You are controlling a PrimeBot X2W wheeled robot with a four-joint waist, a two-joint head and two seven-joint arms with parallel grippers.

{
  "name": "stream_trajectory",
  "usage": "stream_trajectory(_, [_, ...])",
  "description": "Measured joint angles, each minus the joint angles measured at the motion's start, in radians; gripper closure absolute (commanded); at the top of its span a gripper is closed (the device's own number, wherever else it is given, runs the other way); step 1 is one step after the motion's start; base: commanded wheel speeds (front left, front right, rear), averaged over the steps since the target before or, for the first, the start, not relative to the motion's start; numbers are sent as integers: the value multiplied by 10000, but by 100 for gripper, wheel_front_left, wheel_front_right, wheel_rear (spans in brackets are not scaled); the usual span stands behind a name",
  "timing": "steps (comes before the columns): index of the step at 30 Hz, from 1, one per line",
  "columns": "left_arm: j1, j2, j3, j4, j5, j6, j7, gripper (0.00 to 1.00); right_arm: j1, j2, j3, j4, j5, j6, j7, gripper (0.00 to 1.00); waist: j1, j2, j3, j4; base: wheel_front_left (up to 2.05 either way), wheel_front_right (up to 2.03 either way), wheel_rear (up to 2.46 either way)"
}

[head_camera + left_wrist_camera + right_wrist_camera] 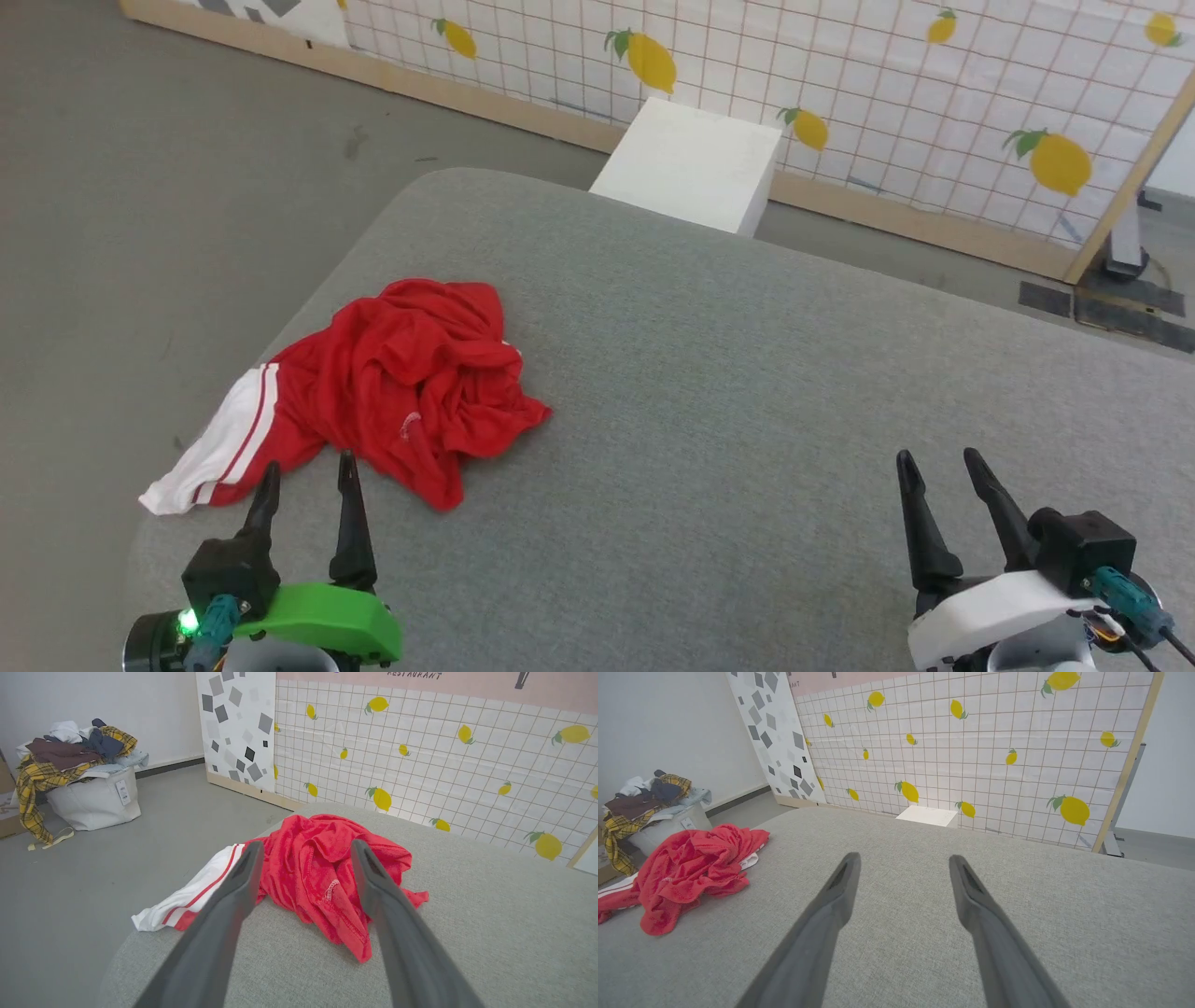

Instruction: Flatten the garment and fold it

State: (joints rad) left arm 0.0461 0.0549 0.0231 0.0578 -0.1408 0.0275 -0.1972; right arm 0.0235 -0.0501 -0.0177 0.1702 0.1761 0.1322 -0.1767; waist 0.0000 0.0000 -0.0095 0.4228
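On grey surface [747, 392], garment [401, 373] sleeve-end leftward

Green left wrist [327, 621], white right wrist [990, 611], dark jaws.

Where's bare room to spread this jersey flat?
Bare grey surface runs from the garment across to the right pincer, and back toward the white box. Crowded at the left rim: the garment bunches there, left pincer close by.

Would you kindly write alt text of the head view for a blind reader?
A crumpled red jersey with a white striped sleeve lies at the left edge of a grey fabric surface. The open left gripper points at it from just below; the open right gripper is at lower right.
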Motion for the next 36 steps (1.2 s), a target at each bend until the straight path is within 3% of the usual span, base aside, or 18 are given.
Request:
stream_trajectory(27, [135,0,82,257,-282,176,-556,0,45,2,-88,339,267,0,-240,0,0,0,10,1084,0,0,0])
stream_trajectory(36, [141,0,159,290,-293,165,-591,0,108,2,-61,355,280,0,-259,0,0,0,22,1105,0,0,0])
